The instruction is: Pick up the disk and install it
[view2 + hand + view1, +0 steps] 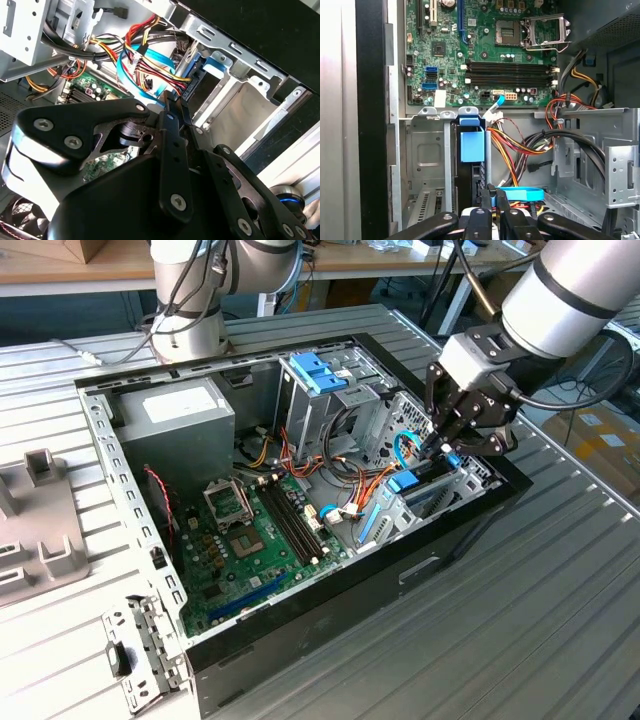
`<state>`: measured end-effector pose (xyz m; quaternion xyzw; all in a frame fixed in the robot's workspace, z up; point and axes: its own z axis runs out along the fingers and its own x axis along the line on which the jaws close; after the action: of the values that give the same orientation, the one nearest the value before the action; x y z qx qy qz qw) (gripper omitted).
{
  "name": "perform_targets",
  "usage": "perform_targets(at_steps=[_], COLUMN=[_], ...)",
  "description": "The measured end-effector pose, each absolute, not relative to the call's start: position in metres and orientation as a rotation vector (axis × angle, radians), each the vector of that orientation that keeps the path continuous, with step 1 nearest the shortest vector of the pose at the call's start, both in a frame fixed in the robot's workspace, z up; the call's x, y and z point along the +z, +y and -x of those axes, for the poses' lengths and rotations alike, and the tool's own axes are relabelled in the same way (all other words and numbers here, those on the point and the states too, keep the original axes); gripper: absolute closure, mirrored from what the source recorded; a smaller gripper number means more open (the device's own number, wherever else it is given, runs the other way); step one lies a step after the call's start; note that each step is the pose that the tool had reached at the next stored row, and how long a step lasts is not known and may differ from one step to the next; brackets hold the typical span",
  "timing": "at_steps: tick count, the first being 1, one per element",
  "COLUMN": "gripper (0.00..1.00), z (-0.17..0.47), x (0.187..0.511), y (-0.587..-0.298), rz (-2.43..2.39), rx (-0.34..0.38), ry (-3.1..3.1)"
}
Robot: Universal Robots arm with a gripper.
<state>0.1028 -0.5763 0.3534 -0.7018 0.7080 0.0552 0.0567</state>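
The hand (447,447) reached into the open computer case (300,630) at about three o'clock in the exterior view, fingers pinched nearly together at the rear edge of the disk (471,145). The disk stood on edge in its bay (427,155), blue tab up; insertion looked mostly done, though I could not tell if it was fully seated.

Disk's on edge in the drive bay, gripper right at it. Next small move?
Probably a short, slow push along the bay: the disk stands in its slot, the gripper sits at its end, and the cables crowd close beside it.
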Motion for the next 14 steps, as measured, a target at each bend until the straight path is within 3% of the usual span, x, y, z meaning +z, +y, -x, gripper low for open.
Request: perform_targets(at_steps=[14], gripper=[0.84], z=[-0.1039], x=[0.3476], y=[-0.5831], rz=[2.130], rx=[0.168], ry=[2.146])
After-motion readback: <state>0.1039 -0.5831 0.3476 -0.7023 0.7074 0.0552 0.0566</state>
